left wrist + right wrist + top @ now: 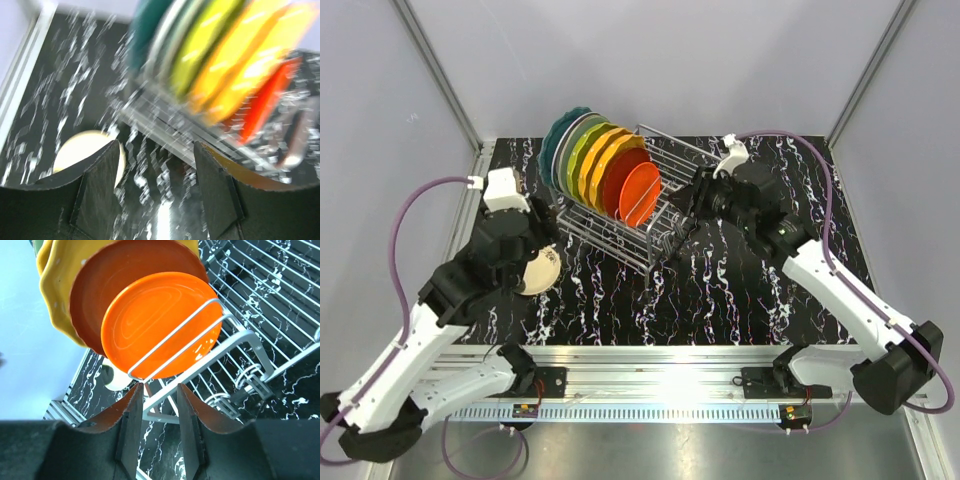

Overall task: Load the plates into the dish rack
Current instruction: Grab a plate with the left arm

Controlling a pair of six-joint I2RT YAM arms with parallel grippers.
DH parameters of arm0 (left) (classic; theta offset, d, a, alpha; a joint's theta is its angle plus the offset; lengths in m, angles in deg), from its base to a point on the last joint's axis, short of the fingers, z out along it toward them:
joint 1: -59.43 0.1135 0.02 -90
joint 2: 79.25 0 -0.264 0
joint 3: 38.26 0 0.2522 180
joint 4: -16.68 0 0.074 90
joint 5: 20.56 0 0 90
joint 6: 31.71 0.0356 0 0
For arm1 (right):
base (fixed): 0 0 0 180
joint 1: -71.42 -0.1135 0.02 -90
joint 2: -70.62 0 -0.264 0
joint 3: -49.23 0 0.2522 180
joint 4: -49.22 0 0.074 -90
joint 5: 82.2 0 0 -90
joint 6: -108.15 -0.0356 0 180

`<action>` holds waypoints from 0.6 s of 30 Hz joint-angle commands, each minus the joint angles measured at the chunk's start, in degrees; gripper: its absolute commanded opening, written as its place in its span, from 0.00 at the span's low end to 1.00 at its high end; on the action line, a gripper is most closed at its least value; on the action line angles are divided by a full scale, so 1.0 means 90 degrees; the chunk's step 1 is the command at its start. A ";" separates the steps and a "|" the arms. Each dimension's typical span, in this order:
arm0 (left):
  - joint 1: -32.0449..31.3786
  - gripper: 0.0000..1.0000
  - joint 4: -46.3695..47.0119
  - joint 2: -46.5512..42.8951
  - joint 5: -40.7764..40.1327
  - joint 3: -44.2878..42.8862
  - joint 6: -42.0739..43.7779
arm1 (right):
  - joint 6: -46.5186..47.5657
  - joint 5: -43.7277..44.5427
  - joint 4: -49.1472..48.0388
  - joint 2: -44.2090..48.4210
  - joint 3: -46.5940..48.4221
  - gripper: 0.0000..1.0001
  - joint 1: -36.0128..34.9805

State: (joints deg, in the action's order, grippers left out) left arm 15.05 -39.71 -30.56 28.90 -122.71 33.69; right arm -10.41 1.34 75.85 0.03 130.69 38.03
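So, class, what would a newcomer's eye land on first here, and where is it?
The bright row of plates, teal through green and yellow to orange, standing on edge in the wire dish rack at the middle back of the table. Next, one cream plate lying flat on the black marbled table, left of the rack, beside the open left claw.

Table (720, 290): black top, white marble-like veins, glossy, glare near front edge. Silver rail (650, 362) along near edge, metal strip along left side.

Directly on table, two things:
- dish rack (672, 168), silver wire, standing centre-back, set at an angle to table edges, long axis running back-left to front-right.
- cream plate (542, 272), lying flat, left of rack's near-left corner, close but apart, veined surface showing between; partly hidden under left arm in top view.
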 commanded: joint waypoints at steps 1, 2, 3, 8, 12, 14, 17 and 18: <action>0.0846 0.64 -0.0215 -0.0282 0.0634 0.0830 -0.1132 | 0.0116 0.0229 -0.0023 0.0245 -0.0149 0.41 0.0038; 0.1439 0.64 -0.0195 -0.0399 0.0888 0.0988 -0.1211 | 0.0116 0.0249 -0.0013 0.0284 -0.0178 0.41 0.0038; 0.1754 0.64 -0.0156 -0.0438 0.1451 0.1145 -0.1289 | 0.0116 0.0249 -0.0004 0.0304 -0.0237 0.41 0.0038; 0.3845 0.64 0.0020 -0.0595 0.2988 0.2199 -0.1758 | 0.0194 0.0307 0.0055 0.0489 -0.0364 0.41 0.0116; 0.4880 0.64 0.0118 -0.0742 0.3778 0.2786 -0.2061 | 0.0282 0.0317 0.0114 0.0587 -0.0442 0.41 0.0184; 0.5445 0.65 0.0166 -0.0674 0.4053 0.3069 -0.2188 | 0.0302 0.0278 0.0114 0.0616 -0.0510 0.41 0.0262; 0.5983 0.65 0.0293 -0.0508 0.4629 0.3469 -0.2276 | 0.0273 0.0074 0.0085 0.0636 -0.0676 0.41 0.0360; 0.6063 0.65 0.0313 -0.0478 0.4698 0.3567 -0.2334 | 0.0253 0.0015 0.0017 0.0646 -0.0764 0.41 0.0437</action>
State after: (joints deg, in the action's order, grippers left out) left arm 66.92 -40.21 -35.63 63.37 -92.62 15.24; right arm -8.92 2.47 77.62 4.53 125.42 40.61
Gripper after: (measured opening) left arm 0.649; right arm 0.406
